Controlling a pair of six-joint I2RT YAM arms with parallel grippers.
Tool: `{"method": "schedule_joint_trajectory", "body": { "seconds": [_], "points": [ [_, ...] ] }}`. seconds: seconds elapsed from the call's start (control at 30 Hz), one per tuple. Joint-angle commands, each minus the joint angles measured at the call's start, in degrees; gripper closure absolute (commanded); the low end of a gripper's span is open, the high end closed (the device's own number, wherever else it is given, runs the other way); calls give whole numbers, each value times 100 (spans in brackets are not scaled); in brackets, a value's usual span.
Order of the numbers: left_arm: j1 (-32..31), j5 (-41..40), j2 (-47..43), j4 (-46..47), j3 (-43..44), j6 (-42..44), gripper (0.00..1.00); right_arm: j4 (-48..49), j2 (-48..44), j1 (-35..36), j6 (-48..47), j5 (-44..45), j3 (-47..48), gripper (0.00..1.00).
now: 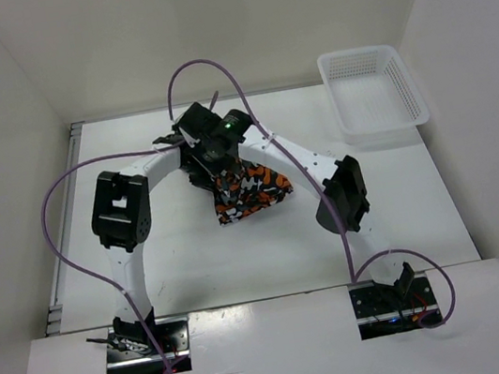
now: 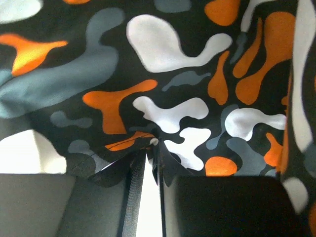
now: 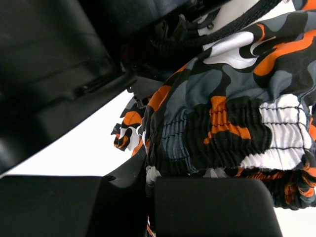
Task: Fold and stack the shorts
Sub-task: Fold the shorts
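The shorts (image 1: 248, 192), in an orange, black, grey and white blotch print, hang bunched from both grippers over the middle of the table, their lower corner resting on it. My left gripper (image 1: 200, 162) is shut on a fold of the shorts; in the left wrist view the cloth (image 2: 163, 64) fills the picture and is pinched at the fingertips (image 2: 152, 144). My right gripper (image 1: 226, 157) is shut on the gathered elastic waistband (image 3: 232, 133), which disappears between its fingers (image 3: 150, 173). The two grippers sit close together, almost touching.
A white plastic mesh basket (image 1: 354, 55) stands at the back right of the white table. White walls close in the left, back and right sides. Purple cables loop over both arms.
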Motion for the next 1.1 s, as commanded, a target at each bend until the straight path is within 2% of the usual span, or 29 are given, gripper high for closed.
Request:
{"method": "schedule_joint_trajectory", "body": {
  "seconds": [0.0,0.17,0.33,0.47,0.77,1.0,1.07],
  "points": [
    [126,-550,60,-102,126,95,76,-29,463,-63,27,88,166,100],
    [266,-1155,-318,-462,126,95,66,76,595,-63,26,150,220,100],
    [266,-1289,-652,-928,126,95,56,129,701,-63,-26,263,272,100],
    [485,-1341,-775,-1121,74,95,54,129,754,-63,-26,264,421,100],
    [1399,-859,-1118,-1175,21,95,50,288,868,-63,26,370,720,100],
    [1585,-50,-882,-762,-41,95,47,349,982,-11,9,317,835,100],
    [1585,21,-531,-762,212,95,47,401,1052,41,-53,317,835,92]
  ]
}}
